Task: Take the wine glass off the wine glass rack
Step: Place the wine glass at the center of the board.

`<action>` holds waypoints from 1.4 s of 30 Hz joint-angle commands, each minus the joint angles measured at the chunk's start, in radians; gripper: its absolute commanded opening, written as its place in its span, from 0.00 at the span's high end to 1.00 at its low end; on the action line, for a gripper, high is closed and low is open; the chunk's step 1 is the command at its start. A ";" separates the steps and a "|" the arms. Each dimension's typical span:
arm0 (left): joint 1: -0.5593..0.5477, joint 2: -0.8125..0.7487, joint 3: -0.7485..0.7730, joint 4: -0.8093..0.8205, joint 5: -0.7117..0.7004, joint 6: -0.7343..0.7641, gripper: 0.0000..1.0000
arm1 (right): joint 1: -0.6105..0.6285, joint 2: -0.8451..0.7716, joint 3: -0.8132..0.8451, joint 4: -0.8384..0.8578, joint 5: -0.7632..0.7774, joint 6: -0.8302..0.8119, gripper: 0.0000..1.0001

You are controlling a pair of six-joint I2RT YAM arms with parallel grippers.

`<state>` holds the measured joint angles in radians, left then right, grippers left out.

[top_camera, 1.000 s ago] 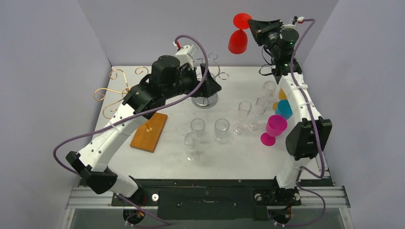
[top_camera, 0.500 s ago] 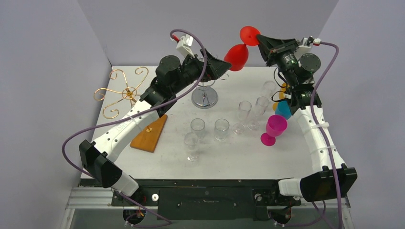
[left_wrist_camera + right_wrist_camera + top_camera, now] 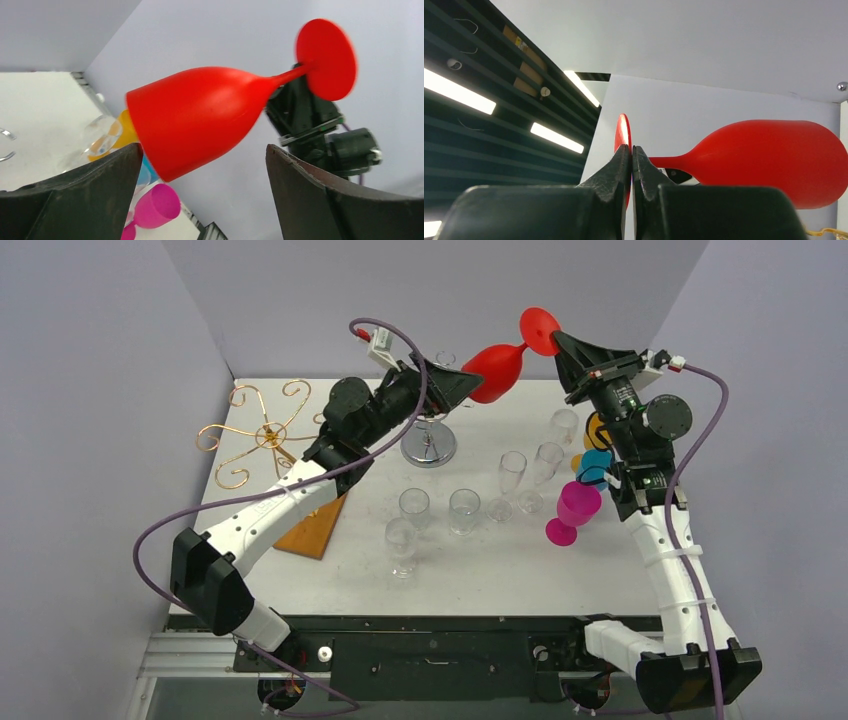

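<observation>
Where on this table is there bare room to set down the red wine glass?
Free: the near strip of the table in front of the clear tumblers; also the gap between the silver rack and the flutes. Crowded: the right side, around the magenta goblet and blue cup.

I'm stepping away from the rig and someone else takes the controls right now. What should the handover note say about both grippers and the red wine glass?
Right gripper: shut on the rim of the foot of the red wine glass, holding it in the air on its side, bowl toward the left arm.
Left gripper: open, one finger on each side of the bowl, not touching it.
Done: the glass is off the silver rack, which stands on the table below the left gripper.
Left: probably hand the glass over or set it down on the table; neither is done yet.
</observation>
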<state>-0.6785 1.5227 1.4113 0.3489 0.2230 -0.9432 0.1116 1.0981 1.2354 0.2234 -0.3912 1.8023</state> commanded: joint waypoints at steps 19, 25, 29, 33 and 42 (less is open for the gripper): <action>-0.074 -0.062 0.026 0.484 0.205 -0.144 0.58 | -0.016 -0.005 -0.226 0.445 -0.094 0.419 1.00; -0.083 -0.122 0.073 0.188 0.158 -0.016 1.00 | -0.062 -0.039 -0.181 0.255 -0.166 0.196 0.85; -0.115 -0.190 0.159 -0.190 0.079 0.175 1.00 | -0.167 -0.065 -0.063 -0.175 -0.195 -0.211 0.41; -0.198 -0.198 0.313 -0.723 -0.049 0.353 1.00 | -0.316 -0.044 0.089 -0.525 -0.149 -0.559 0.26; -0.494 -0.032 0.512 -1.356 -0.385 0.511 1.00 | -0.352 0.020 0.352 -0.828 0.022 -0.879 0.24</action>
<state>-1.0752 1.4059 1.8961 -0.6380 0.0223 -0.5346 -0.2409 1.1057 1.5089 -0.4515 -0.4519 1.1088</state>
